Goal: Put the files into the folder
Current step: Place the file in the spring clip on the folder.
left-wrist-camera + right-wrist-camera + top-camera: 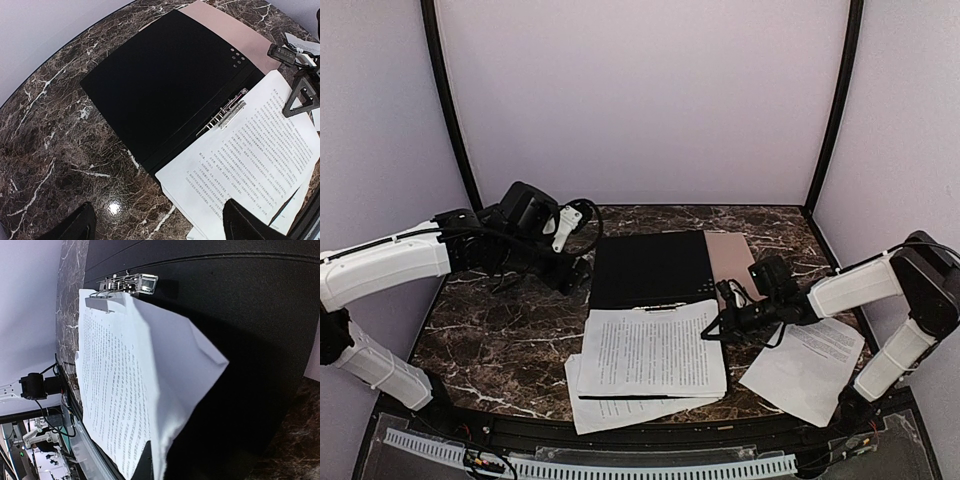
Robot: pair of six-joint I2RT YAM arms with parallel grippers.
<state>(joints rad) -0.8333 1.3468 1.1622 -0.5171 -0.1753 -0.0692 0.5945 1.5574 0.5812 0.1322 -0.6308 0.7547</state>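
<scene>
Three printed sheets and one open folder (650, 268) lie on a dark marble surface (510, 340) between two robot arms. The left arm reaches in from the side with its white forearm nearly level and its wrist angled down. The left end effector (575, 272) hangs above bare marble with its fingers (75, 225) spread wide and nothing between them.

The folder, black inside with a tan panel along its far right side, lies just to the right of that end effector. It carries one metal clip (227, 112) at its middle fold.

The right arm rises from its base to a high elbow, then slopes down and leftward. The right end effector (713, 330) is pressed together at the right edge of the top sheet (655, 350). That edge lifts off the black card in the right wrist view. Whether paper is caught between the jaws cannot be told.

The top sheet lies on the near half of the folder, directly left of the right end effector, with its head at the clip. A second sheet (610, 410) shows from under it, further left and nearer the bases. The third sheet (810, 365) lies alone on the marble, to the right of the right end effector and beneath its forearm.
</scene>
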